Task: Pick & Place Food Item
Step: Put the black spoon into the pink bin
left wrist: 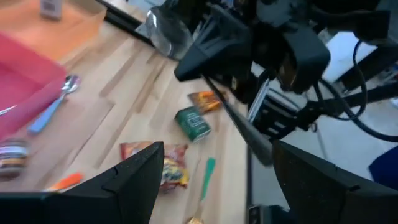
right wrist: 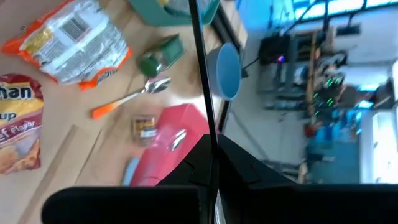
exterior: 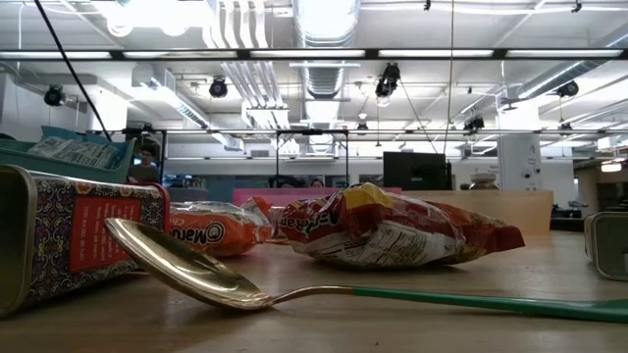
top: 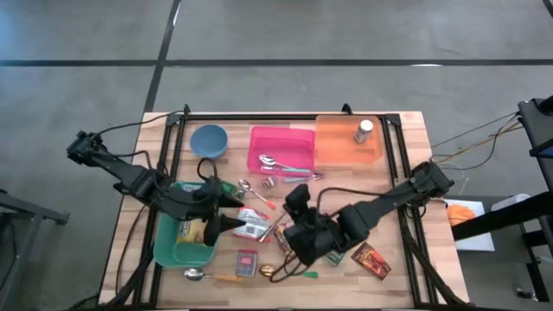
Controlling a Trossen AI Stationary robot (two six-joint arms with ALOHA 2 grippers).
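Probably lab, exposed ducts, monitors

Both arms were dark and made of chunky black parts. Thin black cables looped along them. The left gripper had flat, pointed black fingers.

At the back of the table stand, from left to right, a bowl, a tray with cutlery and a bin holding a jar; at the front left is a tub; the snack packets lie right of it; a tin and a spoon lie in front of them.
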